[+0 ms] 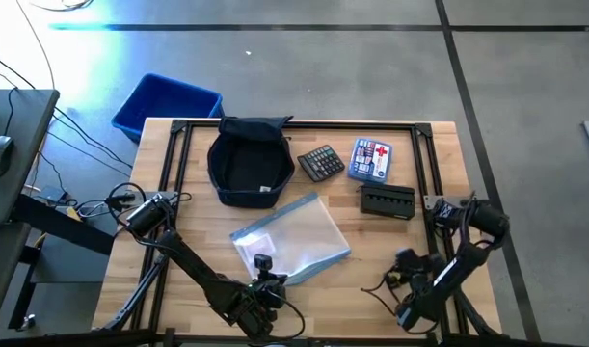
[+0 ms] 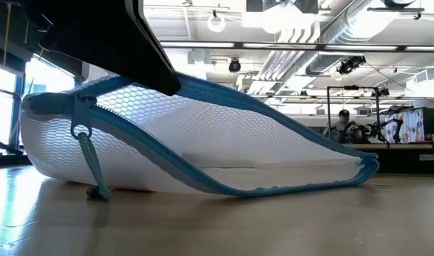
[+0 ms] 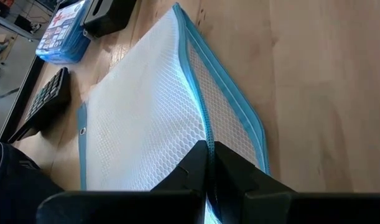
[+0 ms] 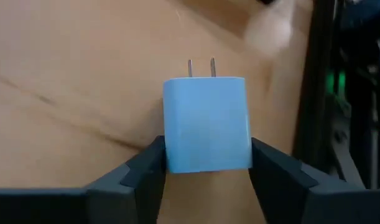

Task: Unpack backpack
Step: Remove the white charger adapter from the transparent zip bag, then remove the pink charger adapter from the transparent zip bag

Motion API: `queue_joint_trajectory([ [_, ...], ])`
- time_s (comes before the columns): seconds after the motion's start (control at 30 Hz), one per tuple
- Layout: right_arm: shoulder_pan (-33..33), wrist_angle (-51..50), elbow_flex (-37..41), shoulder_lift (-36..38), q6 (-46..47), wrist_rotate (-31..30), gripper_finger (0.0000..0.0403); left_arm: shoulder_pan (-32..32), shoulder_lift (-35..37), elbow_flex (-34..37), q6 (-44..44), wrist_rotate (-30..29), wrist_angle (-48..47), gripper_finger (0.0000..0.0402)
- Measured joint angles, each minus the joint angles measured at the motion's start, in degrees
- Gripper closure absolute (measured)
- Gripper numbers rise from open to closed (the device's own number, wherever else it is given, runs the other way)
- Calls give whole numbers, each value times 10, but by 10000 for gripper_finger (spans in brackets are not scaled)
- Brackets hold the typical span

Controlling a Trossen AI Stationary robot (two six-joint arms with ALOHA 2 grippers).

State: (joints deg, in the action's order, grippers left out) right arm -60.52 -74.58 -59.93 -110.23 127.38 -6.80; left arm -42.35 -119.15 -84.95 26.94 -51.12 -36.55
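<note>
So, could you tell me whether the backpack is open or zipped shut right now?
Open: in the high view the backpack gapes upward, its dark lining visible and only a small pale tag inside.
</note>
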Motion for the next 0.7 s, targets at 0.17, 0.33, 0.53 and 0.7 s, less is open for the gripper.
queue_joint_trajectory([
  [0.17, 7, -42, -35, 23, 2, -7, 77, 2, 0, 0, 0, 0, 0, 402],
  [0.33, 7, -28, -101, 23, 6, -227, 45, 3, 0, 0, 0, 5, 0, 402],
  [0.53, 34, 320, -120, 7, -289, -518, 43, 2, 0, 0, -6, 2, 1, 402],
  [0.7, 105, 609, -120, -32, -632, -407, 42, -6, 0, 0, -44, 4, 21, 402],
])
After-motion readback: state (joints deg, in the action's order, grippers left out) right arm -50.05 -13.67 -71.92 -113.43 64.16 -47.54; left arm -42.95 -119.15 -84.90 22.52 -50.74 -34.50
